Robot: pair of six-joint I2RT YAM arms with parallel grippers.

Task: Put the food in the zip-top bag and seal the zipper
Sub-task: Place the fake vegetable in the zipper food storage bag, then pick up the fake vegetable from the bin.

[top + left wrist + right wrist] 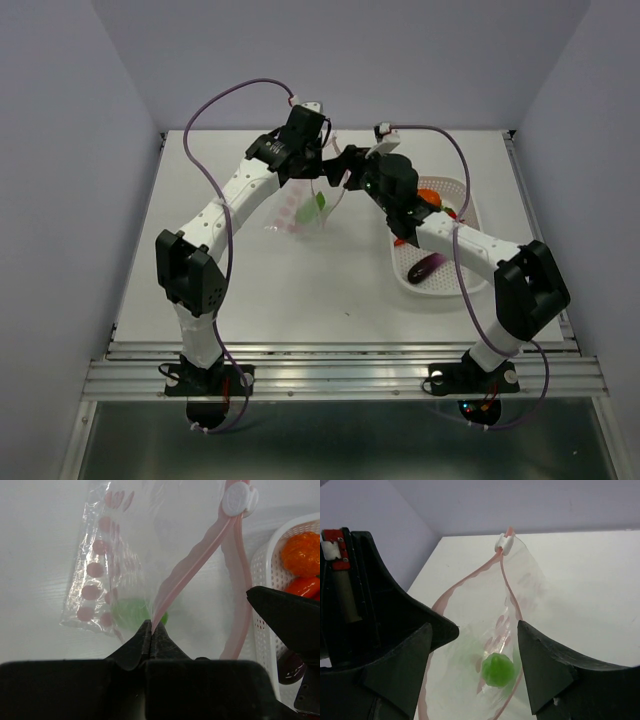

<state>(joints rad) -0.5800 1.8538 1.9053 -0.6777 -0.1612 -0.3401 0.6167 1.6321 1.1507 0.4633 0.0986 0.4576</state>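
A white perforated basket (440,287) rests on the right side of the white table (300,290).

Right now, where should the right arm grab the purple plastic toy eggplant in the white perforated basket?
Likely across the narrow middle of the purple plastic toy eggplant, from straight above: it lies on its side at the near end of the white perforated basket, whose raised wall blocks a sideways approach.

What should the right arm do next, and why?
Probably lift the open right gripper away toward the basket for another piece: the green piece already sits in the bag, which the left gripper pinches open.
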